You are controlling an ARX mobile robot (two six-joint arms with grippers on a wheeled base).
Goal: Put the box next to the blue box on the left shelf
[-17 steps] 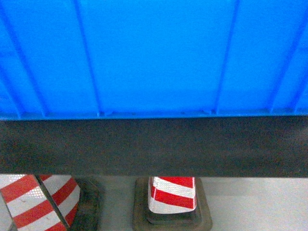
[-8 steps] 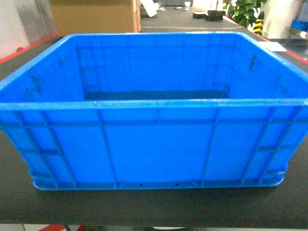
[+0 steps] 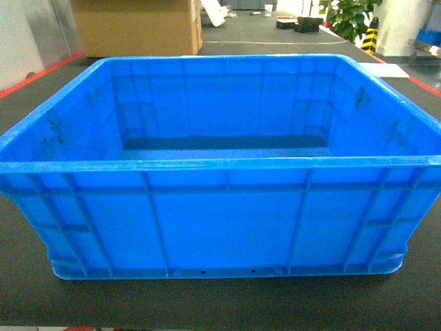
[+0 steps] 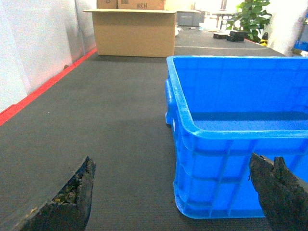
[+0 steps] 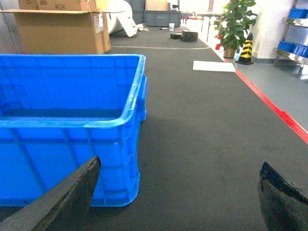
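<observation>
The box (image 3: 220,227), a large open-topped bright blue crate with ribbed walls, stands empty on a dark mat (image 3: 207,303) right in front of me. No gripper shows in the head view. My left gripper (image 4: 171,161) is open, low over the mat at the box's (image 4: 231,144) near left corner. One of its fingers (image 4: 274,187) is in front of the near wall and the other is over bare mat. My right gripper (image 5: 180,163) is open at the box's (image 5: 67,144) near right corner, not touching it. The left shelf and its blue box are out of view.
A big cardboard carton (image 3: 138,24) stands on the mat behind the box. A red line (image 4: 43,86) edges the mat on the left, and another red line (image 5: 274,108) on the right. Far right are a white sheet (image 5: 214,66), a potted plant (image 5: 236,24) and a striped cone (image 5: 246,48).
The head view has risen from the box's near wall, the table edge and floor cones to looking down into the box. The box now sits slightly lower in view.
</observation>
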